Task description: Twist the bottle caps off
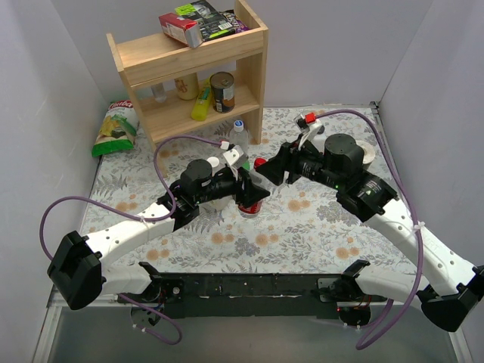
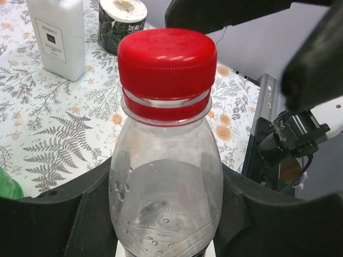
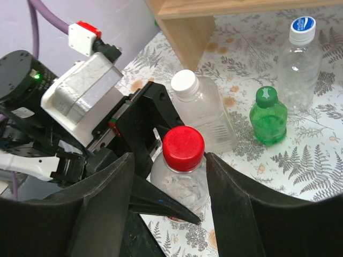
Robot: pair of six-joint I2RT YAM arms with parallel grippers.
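Left jaws pinch a clear bottle (image 2: 166, 203), right jaws spread around its red cap (image 3: 184, 147); white cap (image 3: 185, 83), green cap (image 3: 266, 96), blue cap (image 3: 303, 25) also on.

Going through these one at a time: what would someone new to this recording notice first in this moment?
The red cap fills the left wrist view, sitting on a small clear bottle that the left gripper clamps at the middle of the table. The right gripper straddles that cap with its jaws open. Further back, a capped green bottle stands near the wooden shelf.
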